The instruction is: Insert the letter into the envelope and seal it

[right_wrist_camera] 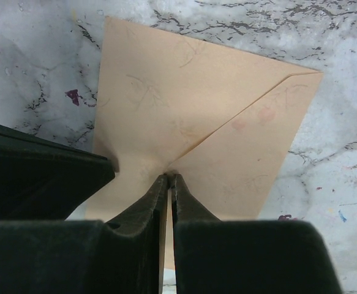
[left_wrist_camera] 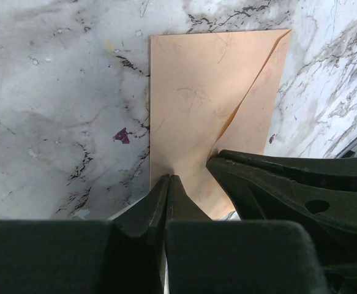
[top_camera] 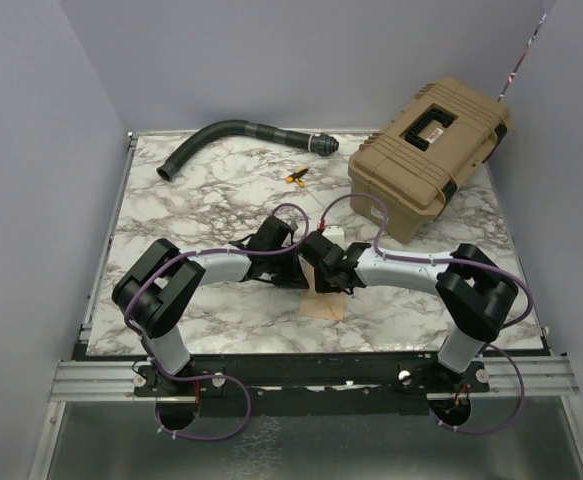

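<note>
The peach-tan envelope lies flat on the marble table with its triangular flap folded down over it. It also shows in the right wrist view, and a corner of it peeks out under the arms in the top view. My left gripper is shut, with its tips resting on the envelope's near part. My right gripper is shut, with its tips at the point of the flap. The two grippers are close together over the envelope. The letter is not in view.
A tan hard case stands at the back right. A black curved hose lies at the back left, and a small yellow object lies near it. A purple mark is on the marble left of the envelope.
</note>
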Robot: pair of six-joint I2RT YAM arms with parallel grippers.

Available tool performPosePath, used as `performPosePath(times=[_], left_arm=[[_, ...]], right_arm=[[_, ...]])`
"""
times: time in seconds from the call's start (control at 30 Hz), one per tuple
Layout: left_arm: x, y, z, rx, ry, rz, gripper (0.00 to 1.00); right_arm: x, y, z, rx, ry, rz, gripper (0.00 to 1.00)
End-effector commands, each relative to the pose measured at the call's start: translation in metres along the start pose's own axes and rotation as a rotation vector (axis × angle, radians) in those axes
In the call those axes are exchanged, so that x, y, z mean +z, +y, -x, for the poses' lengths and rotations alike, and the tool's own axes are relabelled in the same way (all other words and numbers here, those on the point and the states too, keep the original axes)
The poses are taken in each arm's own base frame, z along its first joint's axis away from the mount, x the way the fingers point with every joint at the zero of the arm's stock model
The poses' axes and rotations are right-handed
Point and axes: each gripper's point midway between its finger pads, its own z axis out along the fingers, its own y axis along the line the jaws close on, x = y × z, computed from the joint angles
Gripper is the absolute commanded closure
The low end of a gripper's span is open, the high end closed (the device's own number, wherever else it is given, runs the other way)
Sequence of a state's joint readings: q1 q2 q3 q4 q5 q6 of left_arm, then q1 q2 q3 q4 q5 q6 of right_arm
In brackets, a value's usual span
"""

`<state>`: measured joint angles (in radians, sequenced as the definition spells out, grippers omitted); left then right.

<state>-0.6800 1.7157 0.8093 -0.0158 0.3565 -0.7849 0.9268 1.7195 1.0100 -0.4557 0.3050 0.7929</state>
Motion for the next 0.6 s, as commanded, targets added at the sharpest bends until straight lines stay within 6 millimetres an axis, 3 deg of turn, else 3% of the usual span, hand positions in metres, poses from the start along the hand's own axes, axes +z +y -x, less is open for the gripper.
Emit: performPosePath(times=[0.0,0.2,0.57], left_arm=[[0.009,0.062,-0.038,-0.004,0.1,0.202,1.0],[0.009,0.062,-0.037,-0.008,0.1,0.203,1.0],[0.01,0.065,-0.039,-0.016,0.104,0.211,1.0]], right_arm=[[-0.01,-0.002,0.016,0.051,-0.065,0.005,0.91],[-0.027,-0.007,0.026,0.085,-0.089,0.023,0.82],[-0.018,-0.025,-0.016,0.077,0.054,-0.034,0.89]])
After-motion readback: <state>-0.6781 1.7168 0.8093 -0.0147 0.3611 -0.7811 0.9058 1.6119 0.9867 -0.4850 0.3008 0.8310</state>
